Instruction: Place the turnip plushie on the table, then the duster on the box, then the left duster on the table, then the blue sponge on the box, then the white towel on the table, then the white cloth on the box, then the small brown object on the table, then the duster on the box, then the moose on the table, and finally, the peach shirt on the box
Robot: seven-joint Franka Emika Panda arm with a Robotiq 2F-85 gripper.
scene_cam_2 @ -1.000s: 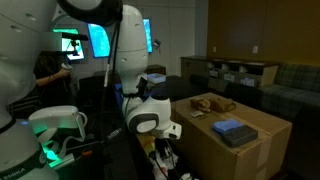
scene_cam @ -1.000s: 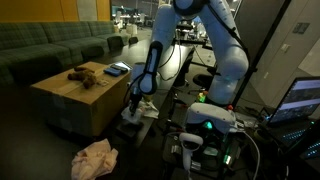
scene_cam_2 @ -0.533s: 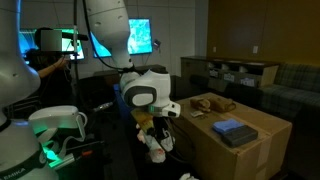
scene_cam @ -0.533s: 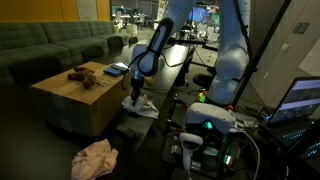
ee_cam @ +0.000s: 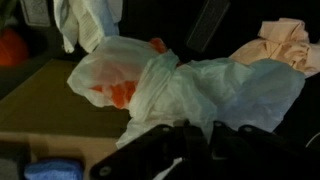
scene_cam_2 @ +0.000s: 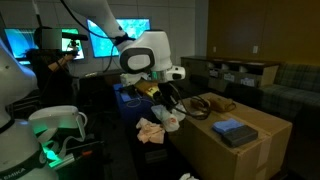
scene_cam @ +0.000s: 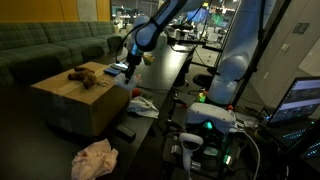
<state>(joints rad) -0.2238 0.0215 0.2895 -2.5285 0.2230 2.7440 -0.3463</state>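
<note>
My gripper [scene_cam_2: 166,103] is shut on a white cloth [scene_cam_2: 158,127] with an orange patch, which hangs below it beside the near edge of the cardboard box [scene_cam_2: 250,152]. In the wrist view the white cloth [ee_cam: 190,85] fills the middle above my dark fingers [ee_cam: 195,138]. In an exterior view the gripper [scene_cam: 131,70] is raised at the box's right corner. A brown moose [scene_cam: 82,75] and a blue sponge [scene_cam: 117,68] lie on the box [scene_cam: 70,105]. The peach shirt [scene_cam: 95,158] lies on the dark table.
White fabric [scene_cam: 140,104] lies on the low dark table beside the box. A green sofa [scene_cam: 50,45] stands behind the box. The robot base and lit electronics [scene_cam: 210,125] are at the right. The moose [scene_cam_2: 213,103] lies near the box's middle and the sponge at its edge.
The arm has risen from the low table and swung towards the box, carrying the white cloth up with it.
</note>
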